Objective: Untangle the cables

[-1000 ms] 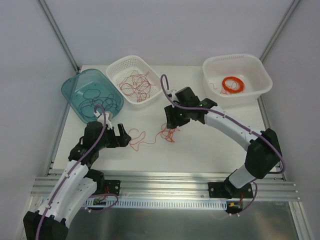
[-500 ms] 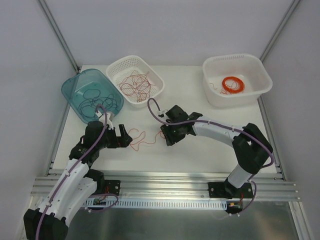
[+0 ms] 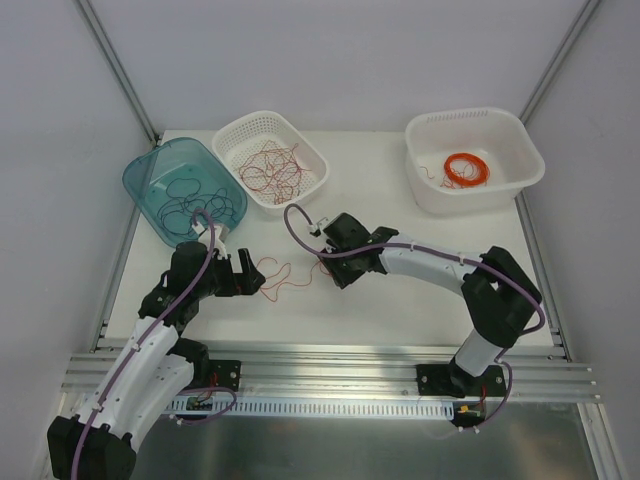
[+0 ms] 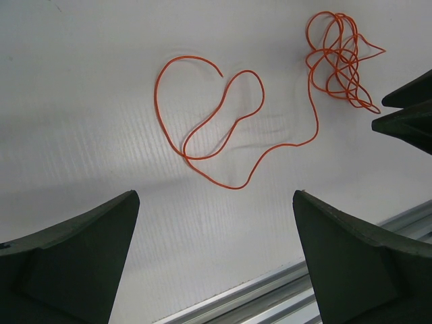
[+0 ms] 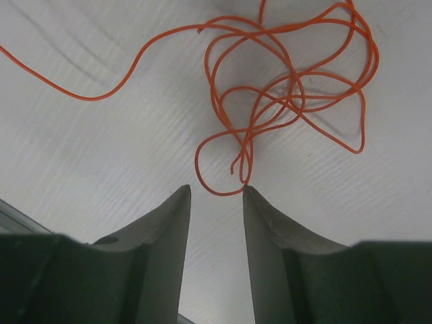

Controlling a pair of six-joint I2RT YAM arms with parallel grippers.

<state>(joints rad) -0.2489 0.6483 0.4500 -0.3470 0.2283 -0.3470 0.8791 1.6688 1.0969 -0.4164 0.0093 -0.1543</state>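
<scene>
A thin orange-red cable point(image 3: 283, 277) lies in loose curves on the white table between the two arms. Its far end bunches into a tangle point(image 5: 290, 88), partly hidden under the right arm in the top view. The left wrist view shows the curvy strand point(image 4: 233, 186) and the tangle point(image 4: 337, 61). My right gripper point(image 5: 216, 190) is low over the table, open with a narrow gap. The tangle's lowest loop dips between its fingertips. My left gripper point(image 4: 214, 196) stands wide open and empty, short of the strand.
A teal bin point(image 3: 150, 172) with dark cables sits at the back left. Next to it is a white basket point(image 3: 233, 135) of red cables. A white tub point(image 3: 510, 135) at the back right holds an orange coil point(image 3: 466, 168). Aluminium rails point(image 3: 330, 362) run along the near edge.
My right arm has swung left and down onto the table at the tangle, and its jaws have narrowed. The left arm has stayed put.
</scene>
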